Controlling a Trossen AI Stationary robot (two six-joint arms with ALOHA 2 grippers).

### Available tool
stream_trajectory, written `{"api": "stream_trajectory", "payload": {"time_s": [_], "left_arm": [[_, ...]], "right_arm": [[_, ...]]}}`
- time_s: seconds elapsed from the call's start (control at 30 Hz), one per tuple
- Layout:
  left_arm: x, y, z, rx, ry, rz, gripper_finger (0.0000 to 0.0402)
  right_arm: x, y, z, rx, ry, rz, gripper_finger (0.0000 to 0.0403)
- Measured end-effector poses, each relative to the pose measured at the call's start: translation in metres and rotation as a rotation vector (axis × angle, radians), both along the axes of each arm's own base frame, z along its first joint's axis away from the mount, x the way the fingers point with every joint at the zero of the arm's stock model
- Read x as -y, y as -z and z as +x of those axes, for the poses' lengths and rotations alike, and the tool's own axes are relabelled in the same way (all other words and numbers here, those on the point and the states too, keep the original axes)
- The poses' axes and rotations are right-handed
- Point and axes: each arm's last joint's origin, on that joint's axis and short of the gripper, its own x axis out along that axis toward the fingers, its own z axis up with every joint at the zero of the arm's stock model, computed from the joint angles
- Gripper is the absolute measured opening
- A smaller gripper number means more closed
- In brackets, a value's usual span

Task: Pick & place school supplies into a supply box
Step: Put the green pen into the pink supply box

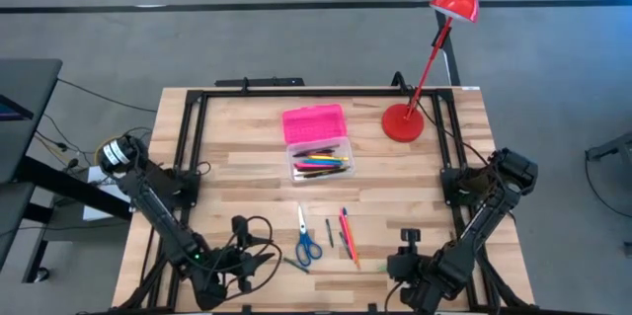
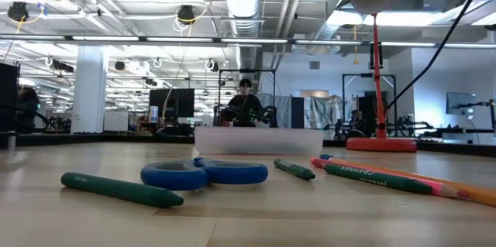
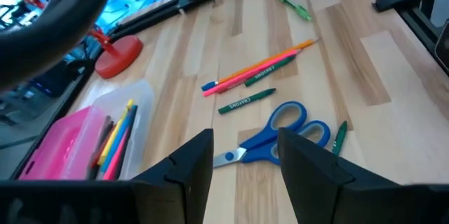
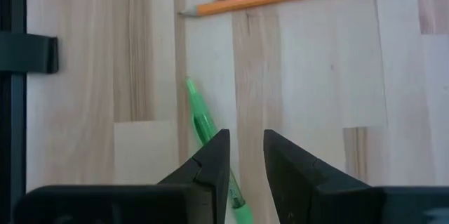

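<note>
The supply box [image 1: 316,142] stands mid-table, its pink lid [image 3: 59,143] open on the far side and its clear base [image 1: 319,163] holding several coloured pens. Blue-handled scissors [image 3: 280,134] lie flat on the table near the front. Right of them lie pink and orange pencils [image 3: 261,69] and a green crayon [image 3: 245,102]. A light green pen [image 4: 200,115] lies alone near the front right. My left gripper [image 3: 245,140] is open, just short of the scissors. My right gripper [image 4: 247,140] is open above bare wood beside the green pen.
A red desk lamp stands with its round base [image 1: 402,122] at the far right of the table, its head beyond the far edge. Black frame rails [image 1: 188,147] run along the table's left, right and far sides. A person [image 2: 245,104] sits in the room beyond.
</note>
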Motion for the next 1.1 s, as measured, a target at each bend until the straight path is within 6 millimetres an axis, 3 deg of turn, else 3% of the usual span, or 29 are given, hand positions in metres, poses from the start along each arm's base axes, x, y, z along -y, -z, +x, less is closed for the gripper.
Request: {"api": "stream_trajectory", "payload": {"time_s": [0.13, 0.67, 1.1], "left_arm": [[0.004, 0.000, -0.005, 0.016, 0.006, 0.008, 0.0154], [0.005, 0.000, -0.007, 0.018, 0.008, 0.004, 0.0154], [0.005, 0.000, -0.007, 0.017, 0.007, 0.003, 0.0154]], "right_arm": [[0.001, 0.002, 0.000, -0.006, -0.002, -0.001, 0.0079], [0.010, 0.039, -0.016, -0.067, 0.017, 0.070, 0.0079], [0.014, 0.052, -0.018, -0.056, 0.019, 0.100, 0.0079]]}}
